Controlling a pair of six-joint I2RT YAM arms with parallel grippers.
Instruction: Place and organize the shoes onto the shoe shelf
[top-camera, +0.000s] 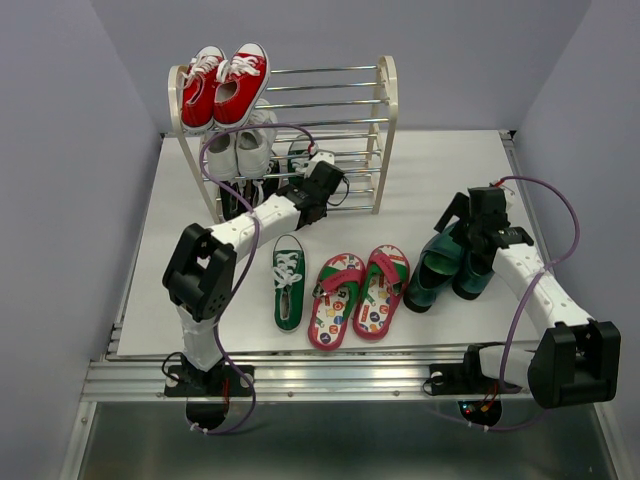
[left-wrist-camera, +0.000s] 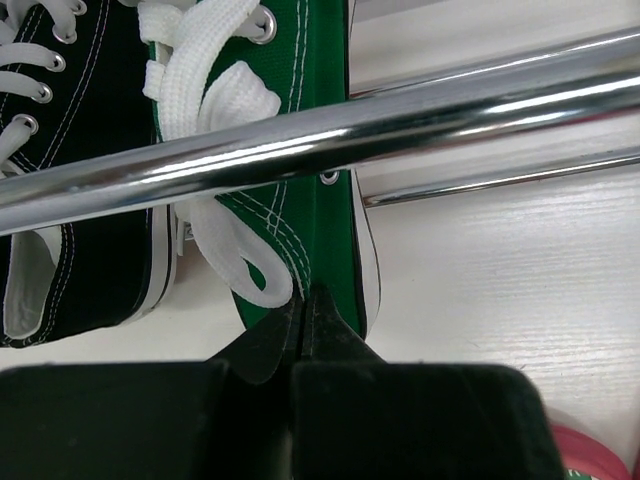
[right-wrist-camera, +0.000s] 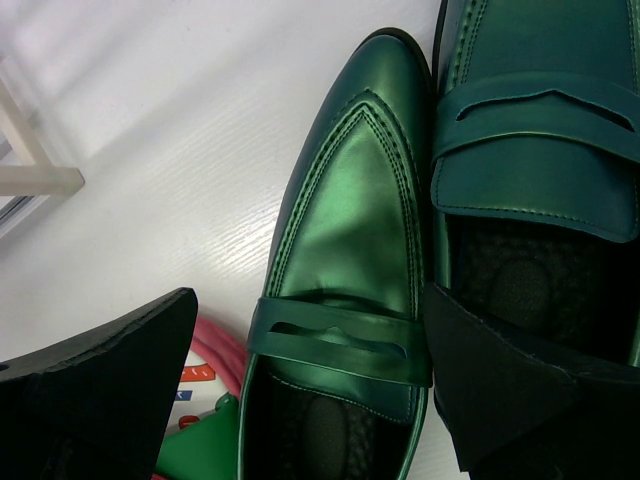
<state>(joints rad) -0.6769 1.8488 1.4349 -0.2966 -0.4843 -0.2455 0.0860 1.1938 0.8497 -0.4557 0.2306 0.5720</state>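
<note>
Left jaws, nearest you: clenched, tips meeting on the canvas rim of the shelved green sneaker (left-wrist-camera: 318, 90). It looks like a pinch on it, under a chrome rod (left-wrist-camera: 420, 105) of a low tier, with a black sneaker (left-wrist-camera: 90, 200) just beside it at 9 o'clock.
Right jaws: spread wide, gripping nothing. They straddle one of the dark-green heels (right-wrist-camera: 345, 230); the 3 o'clock finger (right-wrist-camera: 520, 400) lies over its partner's opening, contact not readable.
Shoe shelf (top-camera: 387, 100): top tier holds red sneakers (top-camera: 225, 85), next tier white sneakers (top-camera: 245, 150); neither pair is yours to move.
Done: one green sneaker is in the shelf, not yet let go.
Left on the table (top-camera: 440, 170): loose green sneaker (top-camera: 288, 290) at the shelf's 6 o'clock; flip-flops (top-camera: 338, 300) at 5 o'clock; both heels at 4 o'clock.
Tally: you have five of six shoes to shelve, by my count.
</note>
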